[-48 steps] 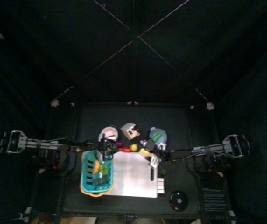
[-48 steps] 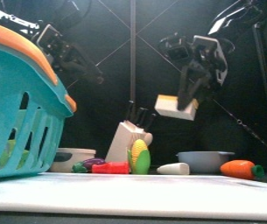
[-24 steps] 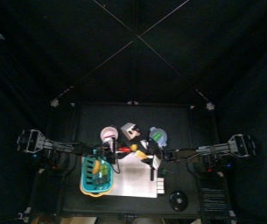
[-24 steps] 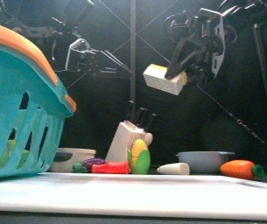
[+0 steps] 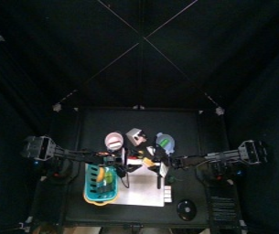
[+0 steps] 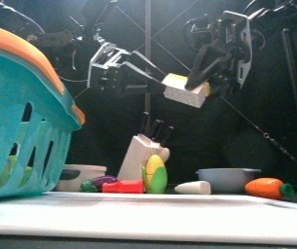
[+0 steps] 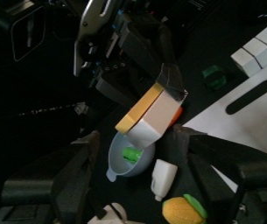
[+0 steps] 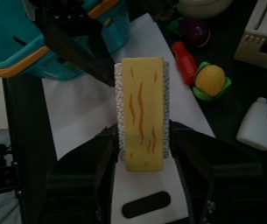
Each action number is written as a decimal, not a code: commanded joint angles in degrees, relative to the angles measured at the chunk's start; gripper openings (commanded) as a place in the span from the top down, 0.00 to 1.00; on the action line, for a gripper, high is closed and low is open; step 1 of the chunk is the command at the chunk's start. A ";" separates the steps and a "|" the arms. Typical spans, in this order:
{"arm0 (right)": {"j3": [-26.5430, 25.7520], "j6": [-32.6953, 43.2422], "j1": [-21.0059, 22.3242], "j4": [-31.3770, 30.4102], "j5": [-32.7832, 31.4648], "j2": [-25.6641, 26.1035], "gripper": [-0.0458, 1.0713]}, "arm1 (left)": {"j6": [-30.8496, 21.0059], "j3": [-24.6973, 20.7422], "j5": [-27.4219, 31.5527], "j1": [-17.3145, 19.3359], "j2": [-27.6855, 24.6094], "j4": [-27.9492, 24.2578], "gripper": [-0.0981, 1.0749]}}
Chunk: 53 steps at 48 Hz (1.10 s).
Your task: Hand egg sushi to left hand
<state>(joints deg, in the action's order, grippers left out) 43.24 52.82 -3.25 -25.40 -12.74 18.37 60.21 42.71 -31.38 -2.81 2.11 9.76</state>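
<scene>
The egg sushi (image 6: pixel 181 90), a yellow-orange block with a pale underside, hangs high above the table, clamped in my right gripper (image 6: pixel 197 86). In the right wrist view the sushi (image 8: pixel 144 109) fills the gap between the jaws. My left gripper (image 6: pixel 156 78) reaches in from the left with its jaws open, their tips right by the sushi. In the left wrist view the sushi (image 7: pixel 154 116) sits just ahead of the wide-open jaws, and the right gripper (image 7: pixel 122 52) grips it from behind. In the top view both grippers meet at the sushi (image 5: pixel 138 159) over the table's middle.
A teal basket (image 6: pixel 20 126) with an orange rim stands at front left. Behind on the table are a knife block (image 6: pixel 143 156), a corn cob (image 6: pixel 155 178), a grey bowl (image 6: pixel 226 178), a carrot (image 6: pixel 263 188) and a white bottle (image 8: pixel 261 122). A white mat (image 5: pixel 142 187) lies beneath.
My right gripper has lifted the egg sushi higher and turned it. My left arm has swung in from the left and its open jaws now reach the sushi.
</scene>
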 commanded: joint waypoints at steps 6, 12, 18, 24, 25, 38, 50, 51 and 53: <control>-0.97 0.09 0.09 0.00 1.32 0.88 0.45 | 4.66 -2.72 -0.62 -1.32 -1.67 -1.93 0.04; -0.79 0.26 0.09 0.09 2.55 0.88 0.45 | 8.00 -3.60 -0.70 -1.41 -2.90 -2.11 0.04; -0.70 0.26 0.09 0.09 2.64 0.79 0.45 | 10.81 -4.13 -1.14 -1.23 -3.60 -1.58 0.04; -0.70 0.26 0.09 0.18 2.72 0.88 0.45 | 12.39 -4.22 -1.41 -0.88 -3.87 -0.97 0.05; -0.70 0.26 0.00 0.18 2.72 0.88 0.45 | 12.57 -4.22 -1.49 -0.79 -3.87 -0.97 0.05; -0.62 0.26 -0.18 0.18 2.72 0.88 0.45 | 14.77 -4.22 -2.64 -0.26 -3.96 -0.70 0.15; -0.44 0.26 0.00 0.09 2.72 0.88 0.45 | 14.77 -3.96 -3.60 -0.26 -3.96 -0.70 0.32; -0.26 0.26 0.09 0.18 2.72 0.88 0.45 | 14.77 -3.96 -3.60 -0.26 -3.96 -0.70 0.33; -0.26 0.26 0.18 0.18 2.72 0.79 0.44 | 14.68 -3.96 -3.60 -0.35 -4.04 -0.70 0.34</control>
<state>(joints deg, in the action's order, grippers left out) 43.68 53.26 -3.25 -25.14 -10.63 18.37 75.15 39.90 -33.84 -3.25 -2.46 8.88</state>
